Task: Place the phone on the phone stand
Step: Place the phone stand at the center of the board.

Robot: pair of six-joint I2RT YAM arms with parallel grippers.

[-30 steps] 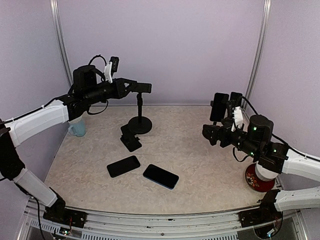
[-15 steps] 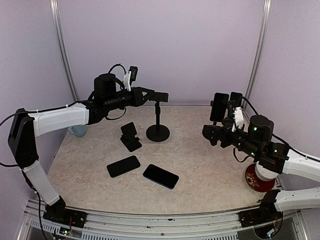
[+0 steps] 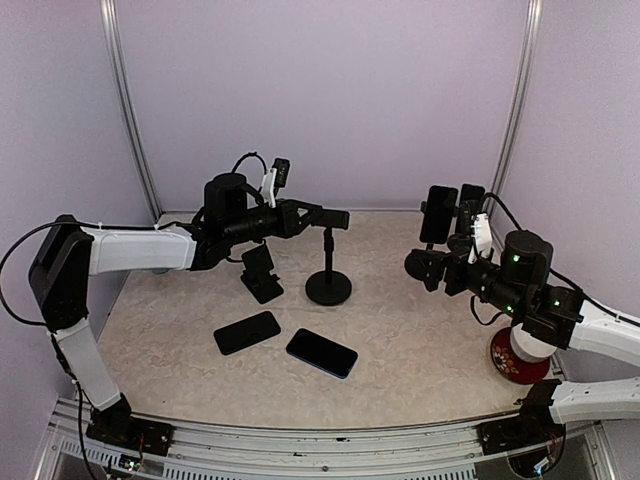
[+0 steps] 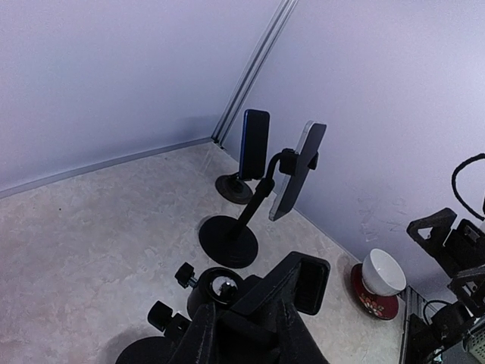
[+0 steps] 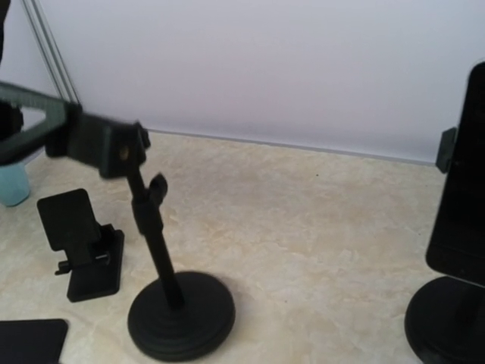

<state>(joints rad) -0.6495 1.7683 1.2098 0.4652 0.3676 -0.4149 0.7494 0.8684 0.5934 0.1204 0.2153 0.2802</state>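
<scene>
Two phones lie flat near the front of the table, a black one [image 3: 246, 332] and a blue-edged one [image 3: 321, 352]. A black pole phone stand [image 3: 328, 285] stands at mid-table on its round base [image 5: 180, 315]. My left gripper [image 3: 318, 215] is shut on the stand's clamp head [image 4: 303, 284], one finger [image 4: 203, 334] on each side of it. My right gripper [image 3: 425, 268] hovers open at the right, holding nothing. Its fingers do not show in the right wrist view, which faces the stand's pole [image 5: 155, 243].
A small folding stand [image 3: 261, 273] sits left of the pole stand. Two more stands at the back right each hold a phone [image 3: 438, 214] [image 3: 470, 200]. A white bowl [image 4: 381, 271] rests on a red plate [image 3: 520, 365] at the right edge. A blue cup [image 5: 14, 186] stands far left.
My left arm has swung right and nearer, taking the pole stand from the back left to mid-table, past the folding stand. The right arm has shifted slightly; both flat phones have not moved.
</scene>
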